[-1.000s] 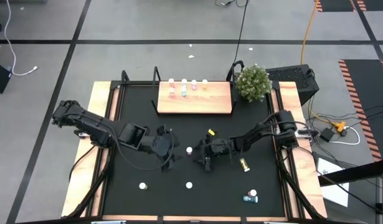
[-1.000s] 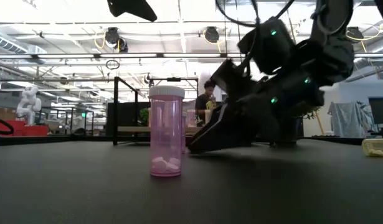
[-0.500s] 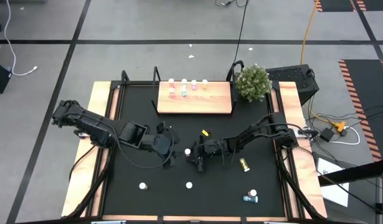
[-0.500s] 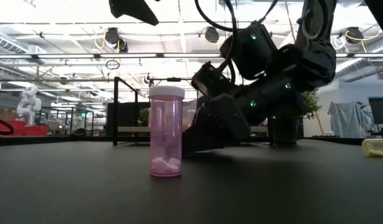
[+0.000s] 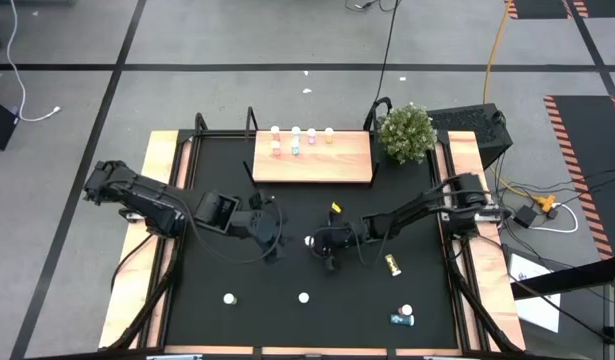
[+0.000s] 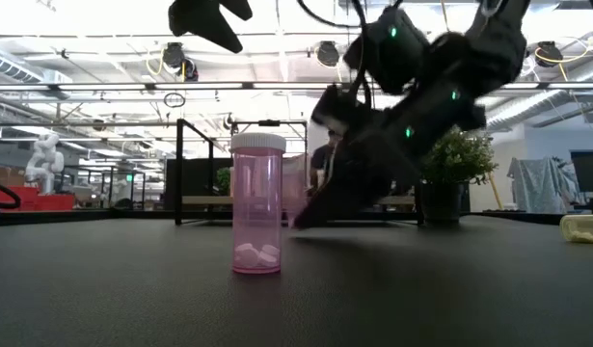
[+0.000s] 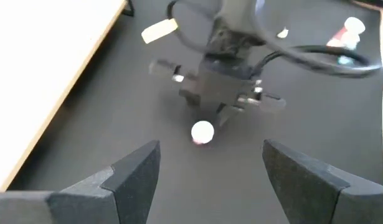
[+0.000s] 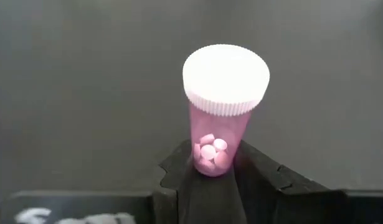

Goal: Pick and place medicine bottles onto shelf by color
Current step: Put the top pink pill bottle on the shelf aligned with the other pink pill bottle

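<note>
Clamped in right gripper (image 8: 213, 180) — translucent pink bottle (image 8: 220, 112), ribbed white cap, round pills; left gripper (image 7: 207, 174) spread apart.

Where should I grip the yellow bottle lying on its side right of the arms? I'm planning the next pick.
Grip the yellow, white-capped plastic medicine bottle across its round body, coming straight down from above: it lies flat on the black mat with clear space around it.
</note>
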`<state>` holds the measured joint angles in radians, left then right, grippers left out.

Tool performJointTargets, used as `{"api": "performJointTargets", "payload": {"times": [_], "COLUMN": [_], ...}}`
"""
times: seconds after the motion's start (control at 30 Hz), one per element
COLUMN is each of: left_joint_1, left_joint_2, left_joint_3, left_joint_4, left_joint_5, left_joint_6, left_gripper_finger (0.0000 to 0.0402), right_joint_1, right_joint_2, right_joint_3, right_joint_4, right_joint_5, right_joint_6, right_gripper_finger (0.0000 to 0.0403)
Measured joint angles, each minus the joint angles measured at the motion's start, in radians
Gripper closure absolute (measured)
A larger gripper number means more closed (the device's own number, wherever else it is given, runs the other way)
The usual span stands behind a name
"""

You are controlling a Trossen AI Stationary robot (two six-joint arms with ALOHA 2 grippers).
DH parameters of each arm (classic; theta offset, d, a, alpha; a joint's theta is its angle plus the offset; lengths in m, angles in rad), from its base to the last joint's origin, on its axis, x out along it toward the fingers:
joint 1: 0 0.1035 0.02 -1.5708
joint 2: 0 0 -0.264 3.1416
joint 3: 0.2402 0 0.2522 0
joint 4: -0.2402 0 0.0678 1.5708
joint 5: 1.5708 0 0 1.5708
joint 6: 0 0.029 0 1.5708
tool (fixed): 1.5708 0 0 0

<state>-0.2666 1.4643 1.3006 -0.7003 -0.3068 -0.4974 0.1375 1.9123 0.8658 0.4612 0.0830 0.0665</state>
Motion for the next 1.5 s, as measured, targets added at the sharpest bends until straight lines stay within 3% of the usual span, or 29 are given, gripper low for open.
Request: {"api": "performJointTargets", "payload": {"times": [0.3,0.53,0.9,1.2,1.5], "left_joint_1": [0.093,0.199,0.249,0.292,0.316], "left_joint_2": [0.007,0.089,0.216,0.219,0.281], "left_joint_3": [0.000,0.000,0.000,0.000,0.000], "left_joint_4": [0.116,0.296,0.408,0.433,0.504], "left_joint_5": [-0.003,0.153,0.193,0.224,0.293], "left_joint_6": [-0.010,0.072,0.343,0.354,0.357], "left_gripper_finger": [0.0121,0.0121,0.0121,0.0125,0.0182], "right_joint_1": [-0.041,-0.103,-0.128,-0.130,-0.147], "right_joint_2": [-0.283,-0.421,-0.448,-0.448,-0.448], "right_joint_3": [0.002,0.003,0.003,0.003,0.003], "right_joint_4": [-0.310,-0.450,-0.484,-0.481,-0.480], "right_joint_5": [0.000,-0.002,-0.005,-0.002,-0.001], "right_joint_6": [0.069,0.154,0.154,0.147,0.149], "right_gripper_finger": [0.0306,0.0305,0.0305,0.0305,0.0305]}}
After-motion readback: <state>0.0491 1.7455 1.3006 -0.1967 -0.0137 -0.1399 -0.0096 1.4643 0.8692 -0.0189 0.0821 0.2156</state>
